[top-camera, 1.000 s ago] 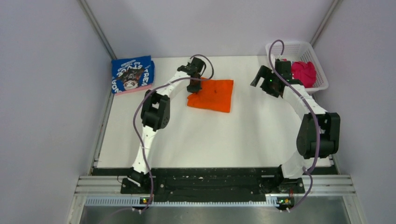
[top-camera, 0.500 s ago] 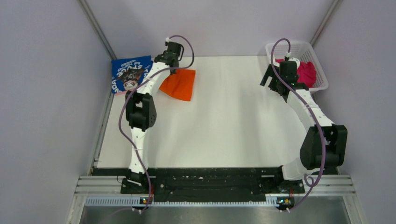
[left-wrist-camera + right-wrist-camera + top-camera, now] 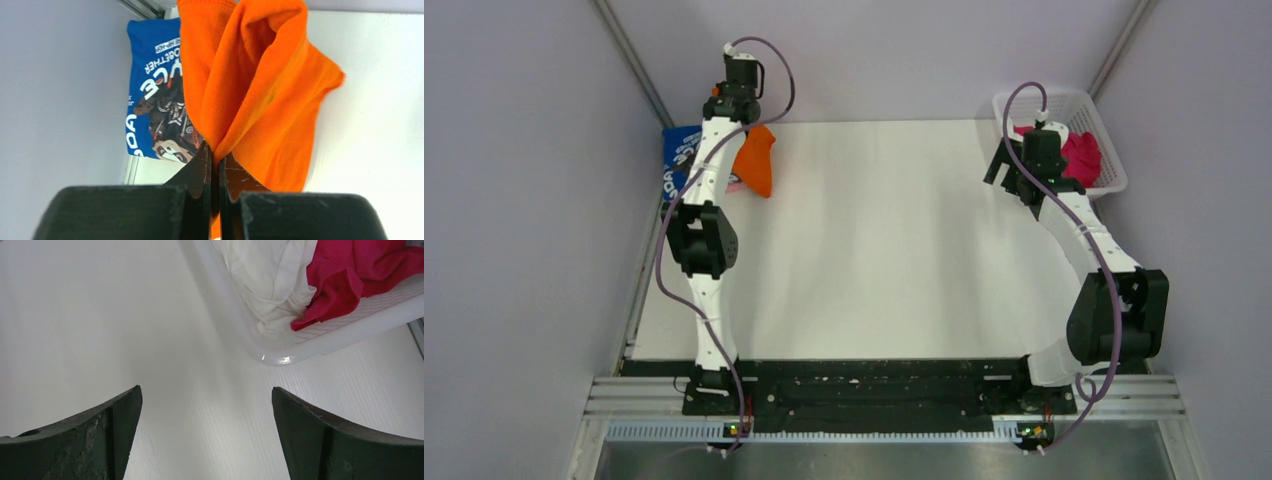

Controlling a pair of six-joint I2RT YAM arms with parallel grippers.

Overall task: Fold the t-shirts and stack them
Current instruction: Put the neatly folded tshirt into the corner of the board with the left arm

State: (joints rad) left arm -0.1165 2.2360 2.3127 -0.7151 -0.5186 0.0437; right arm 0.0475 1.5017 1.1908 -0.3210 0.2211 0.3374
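My left gripper [image 3: 215,151] is shut on a bunched fold of the orange t-shirt [image 3: 260,95], which hangs from it in the air. In the top view the orange t-shirt [image 3: 755,158] dangles at the far left, just right of the folded blue printed t-shirt [image 3: 676,162]. That blue t-shirt [image 3: 155,100] lies flat by the left wall. My right gripper [image 3: 206,395] is open over bare table, next to the white basket [image 3: 300,346] that holds a white t-shirt [image 3: 265,275] and a magenta t-shirt [image 3: 350,275].
The basket [image 3: 1092,110] stands at the far right corner, with the magenta t-shirt [image 3: 1081,155] showing in it. Grey walls close in both sides and the back. A metal rail runs along the left table edge beside the blue t-shirt.
The left arm has lifted the orange t-shirt off the table's middle and carried it far left, next to the blue one. The right gripper moved toward the basket, then held still.
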